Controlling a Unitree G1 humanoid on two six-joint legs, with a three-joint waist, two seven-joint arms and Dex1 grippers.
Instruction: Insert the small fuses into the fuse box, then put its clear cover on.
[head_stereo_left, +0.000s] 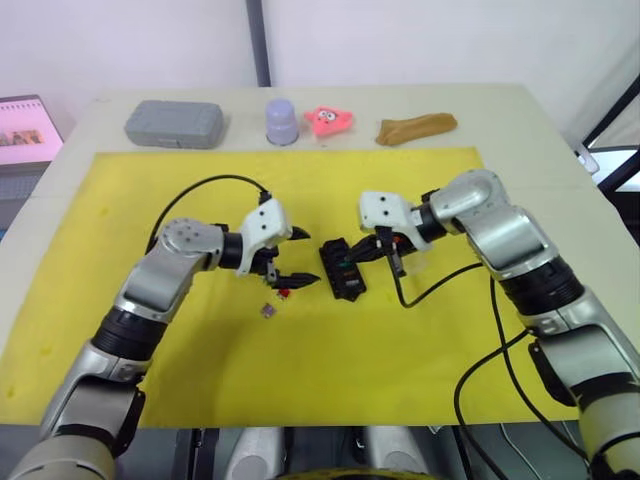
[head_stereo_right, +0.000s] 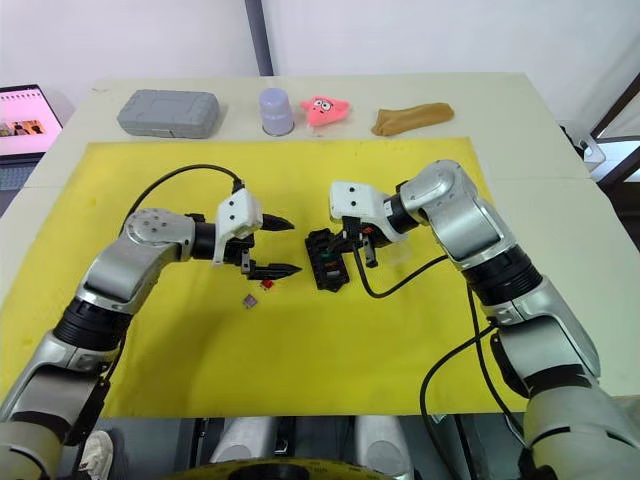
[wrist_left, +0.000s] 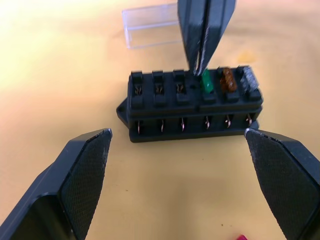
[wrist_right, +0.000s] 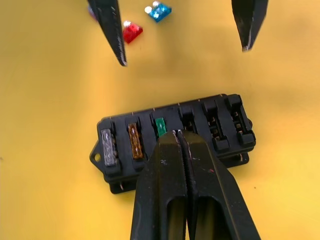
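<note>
The black fuse box (head_stereo_left: 342, 268) lies mid-mat between my two grippers. Three of its slots hold fuses: a grey one (wrist_right: 107, 147), a brown one (wrist_right: 135, 141) and a green one (wrist_right: 160, 127). My right gripper (wrist_right: 177, 134) is shut, its tip resting on the box at the slot beside the green fuse. My left gripper (head_stereo_left: 303, 257) hovers open just left of the box. Loose on the mat near the left gripper lie a red fuse (wrist_right: 132, 32), a blue fuse (wrist_right: 157, 11) and a purplish fuse (head_stereo_left: 267, 311). The clear cover (wrist_left: 150, 25) lies on the mat beyond the box, by the right arm.
Along the table's far edge stand a grey case (head_stereo_left: 174, 124), a lavender cup (head_stereo_left: 282, 121), a pink toy (head_stereo_left: 327, 121) and a brown object (head_stereo_left: 416, 127). A laptop (head_stereo_left: 25, 135) sits off the table's left. The yellow mat (head_stereo_left: 300, 370) covers the work area.
</note>
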